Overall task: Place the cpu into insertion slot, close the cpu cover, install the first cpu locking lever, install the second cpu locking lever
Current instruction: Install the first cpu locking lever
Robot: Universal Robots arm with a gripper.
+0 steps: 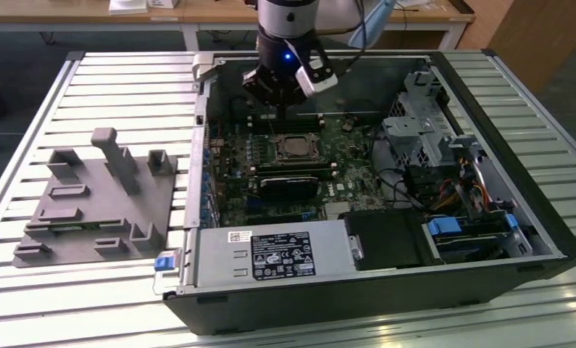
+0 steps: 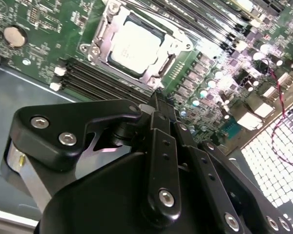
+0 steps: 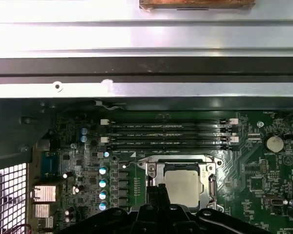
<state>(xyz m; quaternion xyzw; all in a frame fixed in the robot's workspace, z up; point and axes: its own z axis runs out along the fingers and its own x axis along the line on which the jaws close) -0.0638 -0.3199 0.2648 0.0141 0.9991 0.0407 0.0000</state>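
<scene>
Exterior view first: I have the gripper (image 1: 276, 101) hanging inside the open computer case (image 1: 544, 217), above the motherboard at the far side of the insertion slot (image 1: 277, 149). The cpu (image 1: 295, 148) sits in that slot, silver top facing up. In the second wrist view the cpu (image 2: 135, 48) lies square in the socket, and the cpu cover (image 2: 174, 45) lies flat around it, its window framing the chip. I read the gripper (image 2: 155, 100) as closed, tips pressed together with nothing between them. In the first wrist view the gripper (image 3: 159, 188) hovers just beside the cpu (image 3: 184, 187), near one edge of the cover (image 3: 183, 167), with the long memory slots (image 3: 168, 134) beyond. I cannot tell how the locking levers stand. A grey fixture (image 1: 94, 196) rests on the slatted table (image 1: 123, 80), beside the case on the exterior view's left.
</scene>
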